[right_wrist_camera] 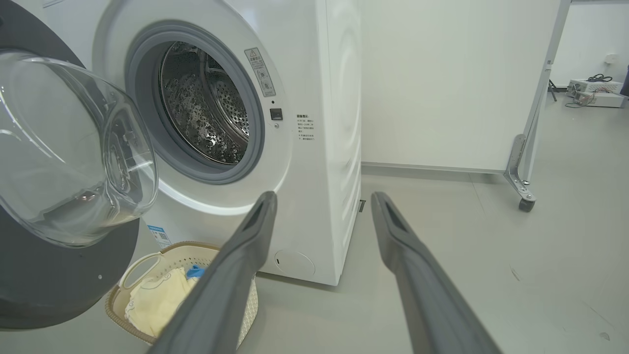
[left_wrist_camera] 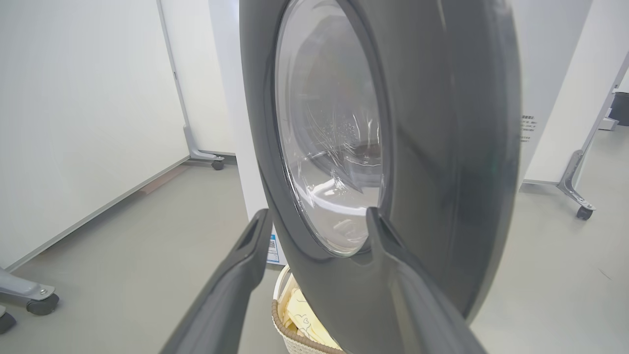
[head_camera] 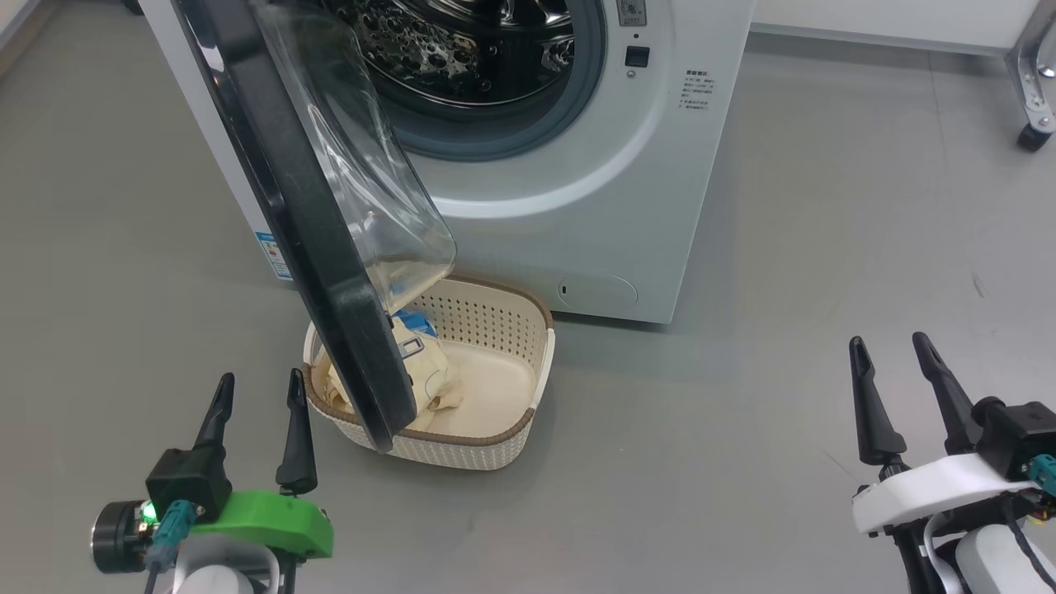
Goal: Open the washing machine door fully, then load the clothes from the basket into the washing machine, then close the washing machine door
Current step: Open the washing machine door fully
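Left gripper (head_camera: 261,375): low on the robot's left, fingers apart, holding nothing, near the basket's corner. Right gripper (head_camera: 888,338): low on the right, fingers apart, empty, well apart from all else. Basket (head_camera: 540,363): on the grey floor (head_camera: 742,454), just before the machine; clothes (head_camera: 425,371) heaped in its left half. Washing machine door (head_camera: 305,214): swung out over the basket's left end. Washing machine (head_camera: 577,214): behind, steel drum (head_camera: 462,49) exposed.

The left gripper (left_wrist_camera: 317,215), fingers spread and empty, points at the washing machine door (left_wrist_camera: 442,147) close ahead. Below the door, the basket (left_wrist_camera: 282,327) on the floor (left_wrist_camera: 147,236) holds yellow clothes (left_wrist_camera: 304,312).
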